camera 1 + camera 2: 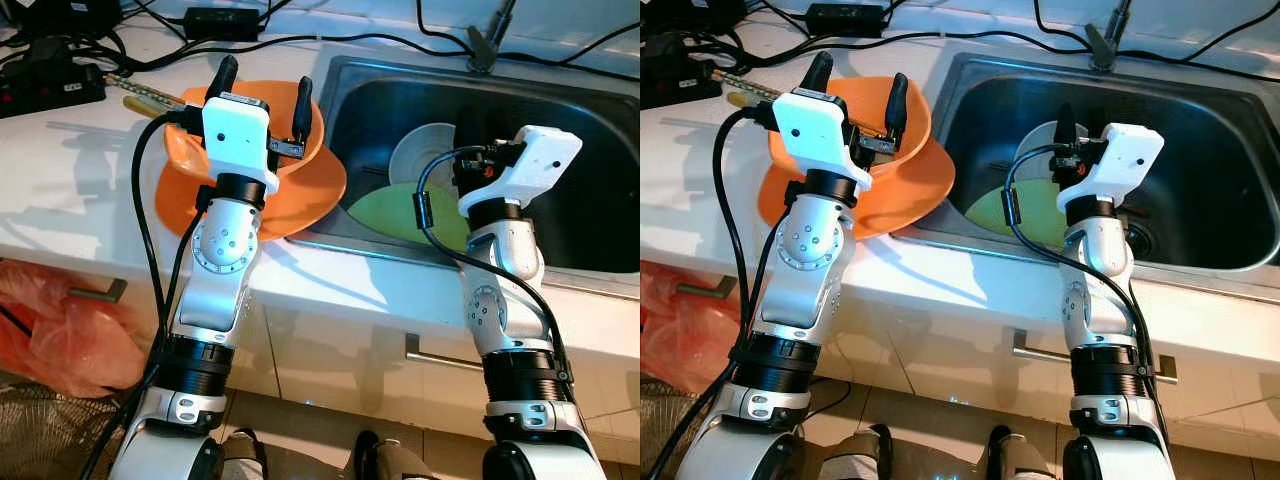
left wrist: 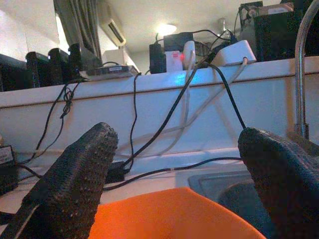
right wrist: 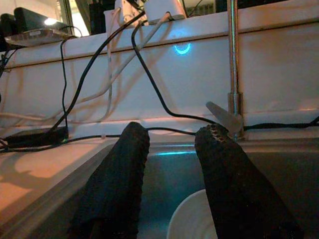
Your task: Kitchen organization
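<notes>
An orange dish (image 1: 305, 190) lies on the white counter (image 1: 80, 190), overhanging the left rim of the steel sink (image 1: 590, 130). My left gripper (image 1: 263, 88) hovers just above its far part, open wide, with nothing between the fingers; in the left wrist view the orange rim (image 2: 169, 214) shows below the spread fingers (image 2: 79, 174). In the sink lie a white plate (image 1: 425, 150) and a green plate (image 1: 395, 215). Above them my right gripper (image 1: 1068, 135) hangs open by a narrow gap, holding nothing, its fingers (image 3: 119, 184) over the white plate's edge (image 3: 192, 219).
Power strips and black cables (image 1: 60, 70) crowd the back of the counter. The faucet (image 1: 488, 40) stands behind the sink. A utensil (image 1: 150, 97) lies beside the orange dish. A red plastic bag (image 1: 60, 330) hangs by the cabinet front at the lower left.
</notes>
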You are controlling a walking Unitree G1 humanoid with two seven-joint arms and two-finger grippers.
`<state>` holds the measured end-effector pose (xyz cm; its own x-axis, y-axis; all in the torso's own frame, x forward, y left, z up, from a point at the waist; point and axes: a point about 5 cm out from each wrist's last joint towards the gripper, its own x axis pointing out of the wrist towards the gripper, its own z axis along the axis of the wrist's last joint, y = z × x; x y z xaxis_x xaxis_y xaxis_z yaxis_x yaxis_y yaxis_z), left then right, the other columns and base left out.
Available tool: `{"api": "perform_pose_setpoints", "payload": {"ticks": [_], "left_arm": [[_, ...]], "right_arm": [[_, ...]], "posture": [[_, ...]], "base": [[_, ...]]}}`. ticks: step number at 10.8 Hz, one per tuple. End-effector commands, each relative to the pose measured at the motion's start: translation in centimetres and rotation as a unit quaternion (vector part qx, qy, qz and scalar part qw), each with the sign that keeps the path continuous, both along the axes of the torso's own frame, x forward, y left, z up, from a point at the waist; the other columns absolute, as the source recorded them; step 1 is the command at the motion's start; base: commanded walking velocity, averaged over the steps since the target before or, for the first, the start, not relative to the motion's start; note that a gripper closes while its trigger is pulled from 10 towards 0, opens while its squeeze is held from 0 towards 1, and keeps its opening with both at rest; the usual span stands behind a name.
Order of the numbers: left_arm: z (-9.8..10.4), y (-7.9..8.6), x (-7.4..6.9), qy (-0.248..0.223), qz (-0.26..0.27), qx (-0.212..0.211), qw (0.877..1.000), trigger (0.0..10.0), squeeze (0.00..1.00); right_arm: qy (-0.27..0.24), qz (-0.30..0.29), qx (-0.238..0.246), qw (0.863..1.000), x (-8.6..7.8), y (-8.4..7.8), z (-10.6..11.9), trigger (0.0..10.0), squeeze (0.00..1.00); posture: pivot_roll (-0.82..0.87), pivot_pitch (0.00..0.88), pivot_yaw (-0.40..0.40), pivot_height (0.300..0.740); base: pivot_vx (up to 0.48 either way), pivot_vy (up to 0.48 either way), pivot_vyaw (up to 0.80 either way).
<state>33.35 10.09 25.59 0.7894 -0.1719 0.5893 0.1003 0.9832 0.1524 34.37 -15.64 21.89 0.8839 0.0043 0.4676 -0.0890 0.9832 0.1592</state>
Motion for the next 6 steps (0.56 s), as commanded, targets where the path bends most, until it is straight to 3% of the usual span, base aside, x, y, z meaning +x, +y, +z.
{"api": "perform_pose_setpoints", "payload": {"ticks": [1, 5, 6], "left_arm": [[0.53, -0.05, -0.16, -0.010, 0.001, -0.004, 1.000, 10.0, 0.00], [0.57, -0.07, -0.25, -0.010, 0.001, -0.010, 1.000, 10.0, 0.00], [0.60, -0.11, -0.36, -0.011, 0.002, -0.011, 1.000, 10.0, 0.00]], "right_arm": [[-0.008, 0.001, 0.002, 1.000, -0.12, 0.02, 0.34, 10.0, 0.00], [-0.003, 0.001, 0.001, 1.000, -0.10, 0.00, 0.10, 10.0, 0.00], [-0.002, 0.002, 0.001, 1.000, -0.09, 0.00, 0.05, 10.0, 0.00]], "posture": [[0.11, 0.161, -0.012, 0.740], [0.11, 0.165, -0.016, 0.740], [0.11, 0.165, -0.018, 0.740]], "base": [[-0.251, 0.000, 0.00], [-0.282, 0.000, 0.00], [0.000, 0.000, 0.00]]}}
